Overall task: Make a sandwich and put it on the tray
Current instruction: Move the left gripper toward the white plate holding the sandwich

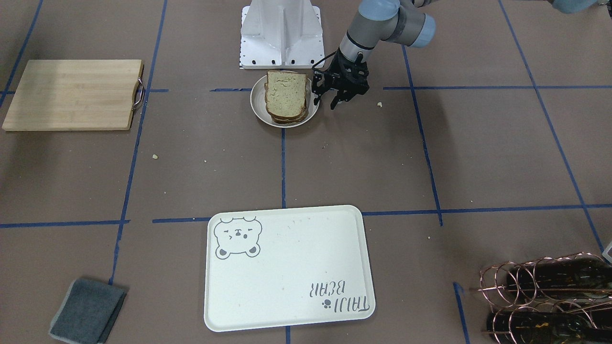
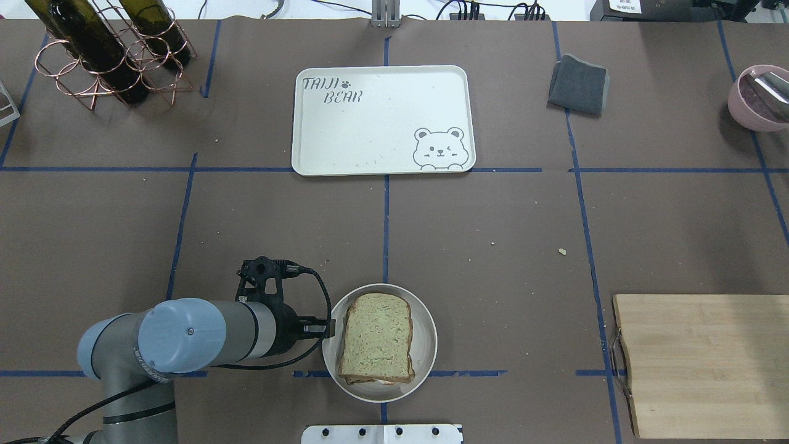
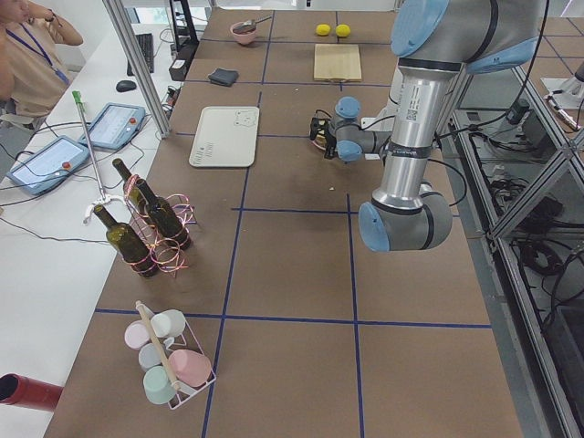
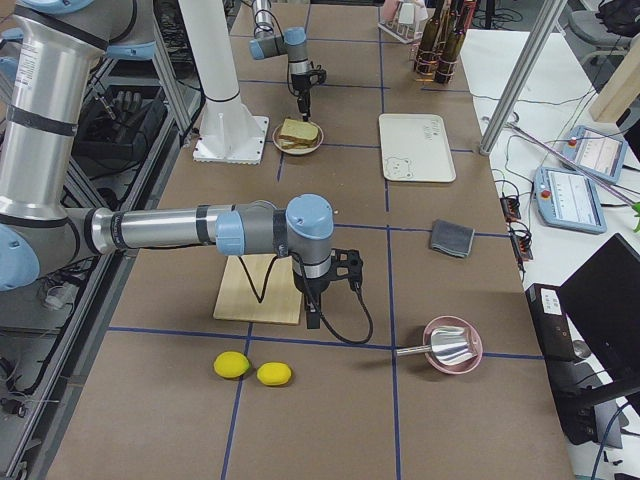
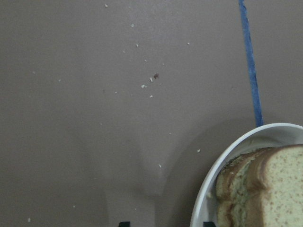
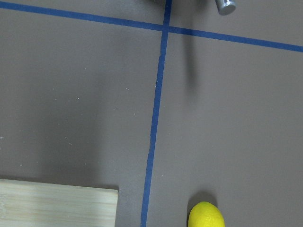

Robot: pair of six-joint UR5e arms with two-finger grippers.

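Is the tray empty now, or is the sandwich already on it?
Empty. Nothing lies on the tray; the sandwich sits on the plate.

Your overhead and front views face each other, sharing tray (image 1: 296, 267) and plate (image 1: 256, 102); 2 end views look along the table (image 3: 292, 265); wrist views sit close.

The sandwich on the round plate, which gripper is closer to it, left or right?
Left. The left gripper hangs just beside the rim of the plate, next to the sandwich. The right gripper is far off, by a corner of the cutting board near the lemons.
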